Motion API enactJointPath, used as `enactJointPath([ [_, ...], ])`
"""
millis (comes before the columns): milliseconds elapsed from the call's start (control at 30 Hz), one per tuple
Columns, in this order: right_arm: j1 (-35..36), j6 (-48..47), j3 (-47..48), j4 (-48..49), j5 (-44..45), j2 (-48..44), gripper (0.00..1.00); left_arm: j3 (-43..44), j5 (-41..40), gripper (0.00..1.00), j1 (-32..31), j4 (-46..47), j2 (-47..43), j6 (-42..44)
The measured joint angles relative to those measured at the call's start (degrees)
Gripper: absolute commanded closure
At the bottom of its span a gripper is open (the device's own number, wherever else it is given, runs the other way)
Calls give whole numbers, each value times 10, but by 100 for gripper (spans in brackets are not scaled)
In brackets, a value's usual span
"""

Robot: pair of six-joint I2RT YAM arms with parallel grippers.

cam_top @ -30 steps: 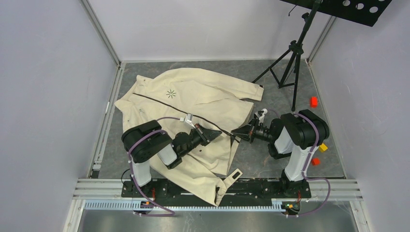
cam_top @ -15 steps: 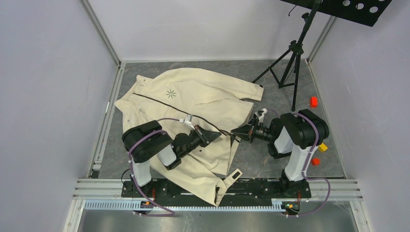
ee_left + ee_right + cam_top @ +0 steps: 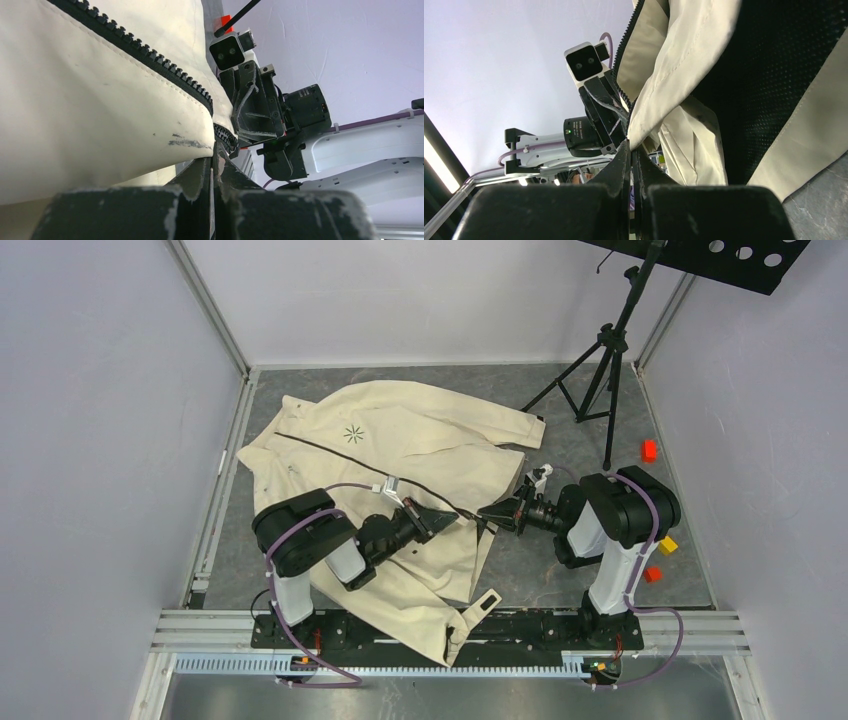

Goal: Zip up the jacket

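Note:
The cream jacket (image 3: 420, 440) lies spread on the grey floor, its dark zipper line (image 3: 330, 452) running from the collar down to the hem between the arms. A black starburst logo (image 3: 353, 434) marks its chest. My left gripper (image 3: 443, 517) is shut on the jacket's edge at the lower end of the zipper; the left wrist view shows the zipper teeth (image 3: 165, 67) ending at its closed tips (image 3: 215, 150). My right gripper (image 3: 486, 514) faces it, shut on the jacket's hem corner (image 3: 644, 125), with the dark lining (image 3: 774, 75) beside it.
A black tripod stand (image 3: 600, 360) is at the back right. Small red blocks (image 3: 650, 450) (image 3: 652, 574) and a yellow one (image 3: 668, 545) lie by the right wall. Grey walls enclose three sides; a metal rail (image 3: 450, 625) runs along the front.

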Motion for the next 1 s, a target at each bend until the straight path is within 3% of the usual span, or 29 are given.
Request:
enactJointPath([
  [1000, 8, -2, 0, 0, 0, 0, 100, 0, -1, 98, -5, 0, 0, -4],
])
